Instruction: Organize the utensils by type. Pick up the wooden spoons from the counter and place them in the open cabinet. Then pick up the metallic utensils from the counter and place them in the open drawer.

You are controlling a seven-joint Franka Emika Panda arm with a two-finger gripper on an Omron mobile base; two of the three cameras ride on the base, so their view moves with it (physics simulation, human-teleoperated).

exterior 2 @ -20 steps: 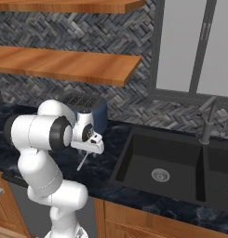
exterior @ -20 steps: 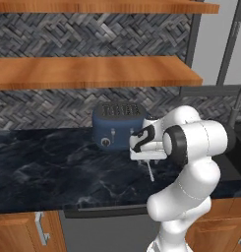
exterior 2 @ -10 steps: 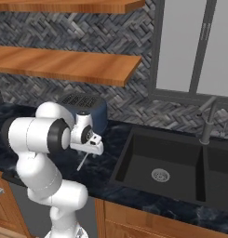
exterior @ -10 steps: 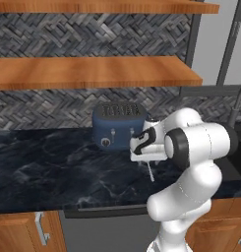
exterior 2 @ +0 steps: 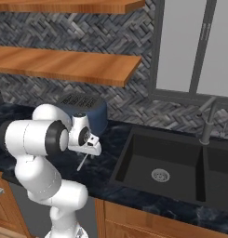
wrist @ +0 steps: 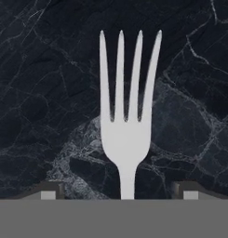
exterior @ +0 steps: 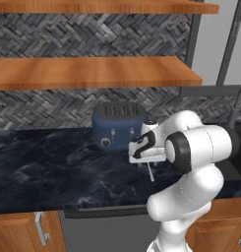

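Note:
A silver metal fork [wrist: 127, 139] lies on the black marbled counter [wrist: 41, 93], its tines pointing away from the hand. My gripper [wrist: 117, 194] hangs straight over the fork's handle. It is open, with one fingertip [wrist: 49, 191] well clear on each side and neither touching the metal. From the base, the fork [exterior: 150, 173] shows as a thin silver sliver just below the gripper [exterior: 141, 158], in front of the toaster. From the other side the fork [exterior 2: 81, 162] sits under the gripper [exterior 2: 90, 151] on the counter [exterior 2: 101, 167].
A blue toaster [exterior: 117, 125] stands at the back of the counter [exterior: 53, 167], right behind the hand. A black sink [exterior 2: 134, 172] with a faucet [exterior 2: 207, 123] opens to the right. Wooden shelves [exterior: 92, 71] run along the wall above.
The hand has sunk slightly toward the counter over the fork. The fork has not moved.

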